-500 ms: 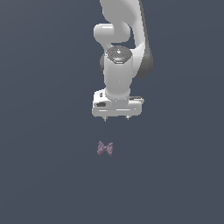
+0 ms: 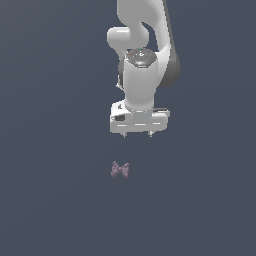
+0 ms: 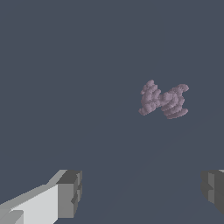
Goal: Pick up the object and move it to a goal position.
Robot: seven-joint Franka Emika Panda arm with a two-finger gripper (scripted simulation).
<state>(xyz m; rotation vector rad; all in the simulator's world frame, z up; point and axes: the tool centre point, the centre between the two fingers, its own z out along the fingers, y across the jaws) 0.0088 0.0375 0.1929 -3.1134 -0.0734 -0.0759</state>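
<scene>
Pink-purple and mottled, the object (image 2: 120,170) lies on the floor apart from the wide-open, empty gripper (image 2: 138,134), so the approach step is in hand, and next the arm likely must centre over it and descend.

Lighting was pretty flat and dim overall, with a uniform dark slate-blue backdrop and no visible gradient or glare in either view. The white arm (image 2: 142,75) was the brightest thing, lit softly from above with mild grey shading down its sides. No cast shadow showed under the object (image 2: 120,170), which looked small and a bit soft in the exterior view. In the wrist view it (image 3: 164,100) looked blocky and mottled, edges slightly fuzzy. The fingertips (image 3: 69,194) were evenly shaded, with no edge distortion.
</scene>
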